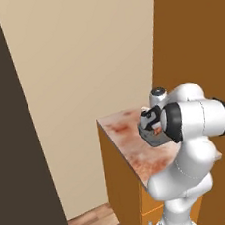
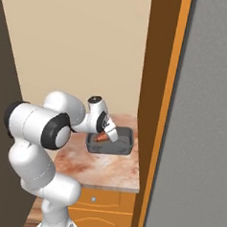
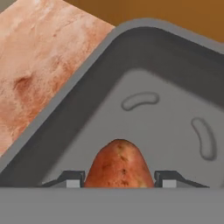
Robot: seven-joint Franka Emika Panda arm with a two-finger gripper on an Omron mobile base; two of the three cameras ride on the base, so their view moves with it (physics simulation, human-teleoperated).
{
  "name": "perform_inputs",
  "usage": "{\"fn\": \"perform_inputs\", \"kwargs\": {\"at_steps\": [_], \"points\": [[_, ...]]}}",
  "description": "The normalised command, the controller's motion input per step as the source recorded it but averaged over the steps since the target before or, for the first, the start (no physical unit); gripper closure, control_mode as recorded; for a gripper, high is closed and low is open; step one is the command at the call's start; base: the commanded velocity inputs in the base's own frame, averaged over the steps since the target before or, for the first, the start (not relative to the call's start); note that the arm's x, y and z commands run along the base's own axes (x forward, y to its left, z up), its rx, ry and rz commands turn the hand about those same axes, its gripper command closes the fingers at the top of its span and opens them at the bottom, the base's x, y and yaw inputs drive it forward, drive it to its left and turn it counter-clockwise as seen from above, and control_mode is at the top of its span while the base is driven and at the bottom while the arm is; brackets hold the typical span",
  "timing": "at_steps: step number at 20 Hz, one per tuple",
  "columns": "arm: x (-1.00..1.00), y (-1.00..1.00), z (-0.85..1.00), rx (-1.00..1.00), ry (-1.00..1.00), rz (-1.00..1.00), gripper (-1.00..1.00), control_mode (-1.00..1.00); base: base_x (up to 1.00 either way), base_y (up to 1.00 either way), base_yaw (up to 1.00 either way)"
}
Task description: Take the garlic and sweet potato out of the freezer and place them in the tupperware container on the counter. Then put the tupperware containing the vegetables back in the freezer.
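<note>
right now the tupperware container [image 2: 122, 146] sits on the pinkish marbled tabletop [image 2: 97, 169], close to the orange wooden panel [image 2: 153, 89] at the tabletop's far side. its dark grey floor is bare apart from two raised oblong marks seen in the hand view, and the sweet potato [image 3: 119, 165] hangs just over that floor, inside the rim, near one corner of the tub.

the jaws [image 3: 119, 179] stand partly parted, one fingertip on each side of the sweet potato, clasped on it. in the right base view the orange-red lump shows at the tip of the hand, low over the tub's left end. whether the sweet potato touches the tub's floor cannot be told.

around it: the white arm [image 1: 187, 140] bends over the tabletop and covers part of the tub in the left base view. orange cabinets with a small round knob [image 2: 94, 199] lie under the slab. the freezer's [image 2: 206, 122] wide grey door fills the right side of the right base view, and a dark brown panel [image 1: 14, 145] stands at the left of the left base view.
</note>
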Motion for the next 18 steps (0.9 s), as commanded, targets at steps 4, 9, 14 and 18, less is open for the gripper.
{"fn": "perform_inputs", "kwargs": {"at_steps": [4, 9, 14, 18], "points": [[0.31, -0.40, 0.00, 0.01, 0.00, 0.00, 1.00, -1.00, 0.00, 0.00, 0.00], [0.18, -0.36, -0.09, 0.02, 0.00, 0.00, 1.00, -1.00, 0.00, 0.00, 0.00], [-0.06, -0.05, -0.34, 0.01, 0.00, 0.00, 1.00, -1.00, 0.00, 0.00, 0.00], [-0.16, 0.00, -0.25, 0.00, 0.00, 0.00, -1.00, -1.00, 0.00, 0.00, 0.00]]}}
